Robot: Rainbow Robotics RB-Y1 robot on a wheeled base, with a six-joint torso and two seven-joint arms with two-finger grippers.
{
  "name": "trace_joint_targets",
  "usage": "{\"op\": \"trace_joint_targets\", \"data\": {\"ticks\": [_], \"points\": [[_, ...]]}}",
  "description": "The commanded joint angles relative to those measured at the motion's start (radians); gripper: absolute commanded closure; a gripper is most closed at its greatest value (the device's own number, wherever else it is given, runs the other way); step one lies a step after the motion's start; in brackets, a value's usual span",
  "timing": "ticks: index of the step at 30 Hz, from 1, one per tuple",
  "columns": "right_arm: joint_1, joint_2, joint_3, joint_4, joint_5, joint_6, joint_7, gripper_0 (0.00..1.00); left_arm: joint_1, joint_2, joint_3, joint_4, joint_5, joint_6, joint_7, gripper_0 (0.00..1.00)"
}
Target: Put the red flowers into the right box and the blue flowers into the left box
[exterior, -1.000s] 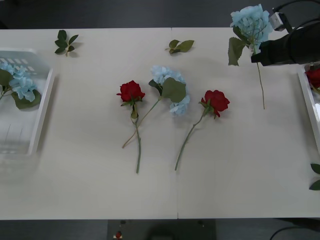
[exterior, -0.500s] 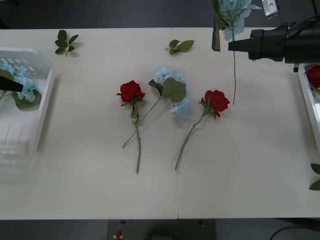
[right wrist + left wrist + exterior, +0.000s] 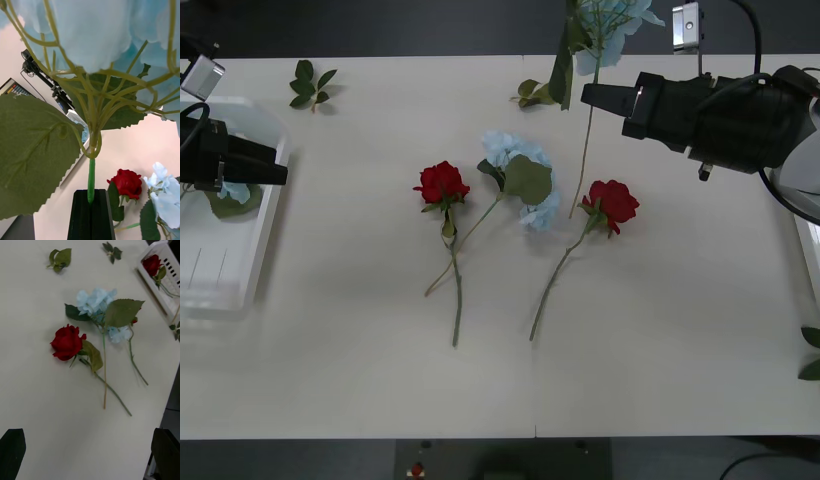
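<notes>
Above the table (image 3: 660,330), right pincer (image 3: 588,94) holds blue flower (image 3: 605,20) aloft.

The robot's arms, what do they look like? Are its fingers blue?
No, they are black. The right gripper has flat, straight black fingers on a chunky black wrist with a small silver block on top and black cables. The left gripper is black too, with its own silver block and cable.

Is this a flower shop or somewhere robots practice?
Probably a robot practice room, not a shop. The flowers are spread out singly on a plain white table, with a white sorting box at the side, and a robot's right gripper holds a blue flower up over the table.
</notes>
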Motion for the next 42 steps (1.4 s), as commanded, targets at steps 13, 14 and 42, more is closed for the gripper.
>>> {"op": "trace_joint_targets", "data": {"ticks": [13, 14, 42], "points": [[-0.015, 0.158, -0.014, -0.084, 0.040, -0.027, 0.037, 1.00, -0.031, -0.139, 0.003, -0.076, 0.163, 0.052, -0.152, 0.03], [-0.017, 0.164, -0.014, -0.084, 0.048, -0.027, 0.039, 1.00, -0.031, -0.148, 0.002, -0.079, 0.163, 0.052, -0.152, 0.03], [-0.092, 0.330, -0.024, 0.039, 0.092, 0.099, 0.070, 1.00, -0.045, -0.324, -0.254, -0.087, 0.258, -0.148, -0.167, 0.03]]}}
